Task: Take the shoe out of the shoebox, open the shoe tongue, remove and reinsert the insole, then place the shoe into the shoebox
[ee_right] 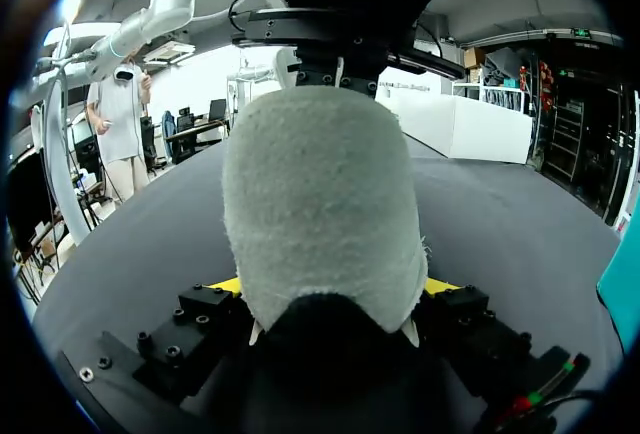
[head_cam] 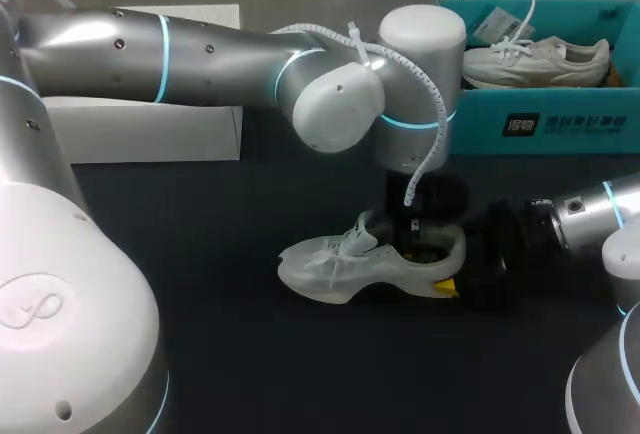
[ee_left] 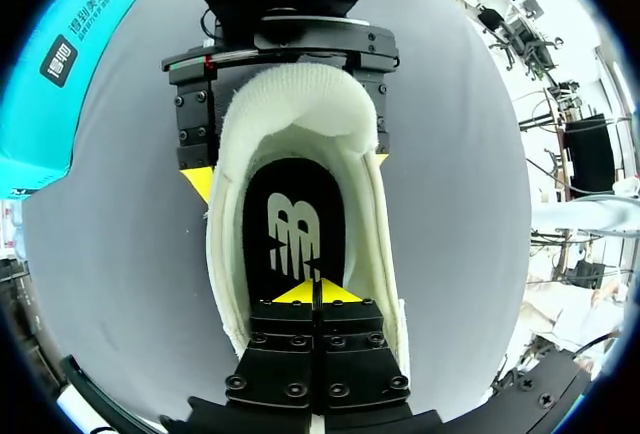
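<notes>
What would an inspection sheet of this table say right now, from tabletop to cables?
Surface: dark table, matte top.
Job's things: white shoe lying on the table, black insole inside it; teal shoebox at the far right holding a second shoe.
Clutter: white box at the far left.
Grippers: left gripper shut, tips on the insole; right gripper shut on the shoe's heel.
Cables: white coiled cable hanging along the left arm at its wrist.
Surroundings: a person standing, desks and chairs.

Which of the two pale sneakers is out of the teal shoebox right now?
The off-white mesh sneaker resting on the dark table, its heel clamped between the right arm's jaws. The other pale sneaker sits inside the teal cardboard shoebox.
</notes>
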Robot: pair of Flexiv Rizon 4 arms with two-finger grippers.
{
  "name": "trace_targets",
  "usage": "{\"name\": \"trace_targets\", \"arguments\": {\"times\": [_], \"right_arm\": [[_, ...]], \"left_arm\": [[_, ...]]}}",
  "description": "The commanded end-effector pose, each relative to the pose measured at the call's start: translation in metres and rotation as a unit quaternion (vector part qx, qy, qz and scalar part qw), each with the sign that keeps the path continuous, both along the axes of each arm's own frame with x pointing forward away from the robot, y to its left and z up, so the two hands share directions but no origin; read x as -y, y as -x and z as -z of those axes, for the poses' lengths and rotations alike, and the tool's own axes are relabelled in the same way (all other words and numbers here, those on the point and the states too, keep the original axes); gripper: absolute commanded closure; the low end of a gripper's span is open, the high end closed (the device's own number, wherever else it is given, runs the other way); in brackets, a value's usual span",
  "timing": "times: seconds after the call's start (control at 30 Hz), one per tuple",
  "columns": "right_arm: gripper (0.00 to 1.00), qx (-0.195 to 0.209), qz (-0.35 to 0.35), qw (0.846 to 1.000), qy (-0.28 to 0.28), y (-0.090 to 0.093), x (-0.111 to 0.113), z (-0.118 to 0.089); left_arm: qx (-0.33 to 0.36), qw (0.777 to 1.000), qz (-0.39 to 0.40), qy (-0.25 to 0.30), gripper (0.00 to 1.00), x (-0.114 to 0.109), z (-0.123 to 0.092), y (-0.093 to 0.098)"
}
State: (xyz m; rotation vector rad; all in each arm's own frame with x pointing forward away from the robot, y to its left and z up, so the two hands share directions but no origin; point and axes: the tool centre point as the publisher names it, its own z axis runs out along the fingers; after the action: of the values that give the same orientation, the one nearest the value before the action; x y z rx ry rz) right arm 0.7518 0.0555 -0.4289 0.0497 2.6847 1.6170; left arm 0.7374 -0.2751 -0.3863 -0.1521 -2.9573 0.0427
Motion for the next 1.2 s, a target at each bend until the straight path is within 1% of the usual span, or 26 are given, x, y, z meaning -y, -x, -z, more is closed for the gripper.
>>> {"name": "trace_targets", "arguments": {"times": [0.03,0.17,0.37,0.4,0.43,0.57,0.73,0.9,1.0,1.13,1.2], "right_arm": [[1.0,0.001,0.001,1.0,0.001,-0.001,0.0,0.003],[1.0,0.001,0.001,1.0,0.001,-0.001,0.0,0.003],[1.0,0.001,0.001,1.0,0.001,-0.001,0.0,0.003],[1.0,0.001,0.001,1.0,0.001,-0.001,0.0,0.003],[1.0,0.001,0.001,1.0,0.001,-0.001,0.0,0.003],[1.0,0.001,0.001,1.0,0.001,-0.001,0.0,0.003],[1.0,0.001,0.001,1.0,0.001,-0.001,0.0,0.003],[1.0,0.001,0.001,1.0,0.001,-0.001,0.0,0.003],[1.0,0.001,0.001,1.0,0.001,-0.001,0.0,0.003],[1.0,0.001,0.001,1.0,0.001,-0.001,0.0,0.003],[1.0,0.001,0.001,1.0,0.001,-0.001,0.0,0.003]], "left_arm": [[0.001,1.0,0.0,0.007,1.0,-0.009,0.005,0.008],[-0.004,1.0,0.002,0.005,1.0,-0.013,0.011,0.011],[-0.023,1.0,0.003,0.002,1.0,-0.013,0.02,0.009],[-0.024,1.0,0.004,0.001,0.92,-0.013,0.021,0.009],[-0.023,1.0,0.004,0.001,0.87,-0.012,0.022,0.009],[-0.022,1.0,0.005,-0.003,0.84,-0.012,0.027,0.009],[-0.017,1.0,0.007,-0.006,0.85,-0.011,0.041,0.009],[-0.004,1.0,0.009,0.0,0.9,-0.009,0.055,0.01],[0.028,1.0,0.001,0.002,0.92,-0.008,0.062,0.01],[0.073,0.997,-0.017,0.009,1.0,-0.008,0.067,0.009],[0.084,0.996,-0.021,0.015,1.0,-0.009,0.066,0.01]]}}
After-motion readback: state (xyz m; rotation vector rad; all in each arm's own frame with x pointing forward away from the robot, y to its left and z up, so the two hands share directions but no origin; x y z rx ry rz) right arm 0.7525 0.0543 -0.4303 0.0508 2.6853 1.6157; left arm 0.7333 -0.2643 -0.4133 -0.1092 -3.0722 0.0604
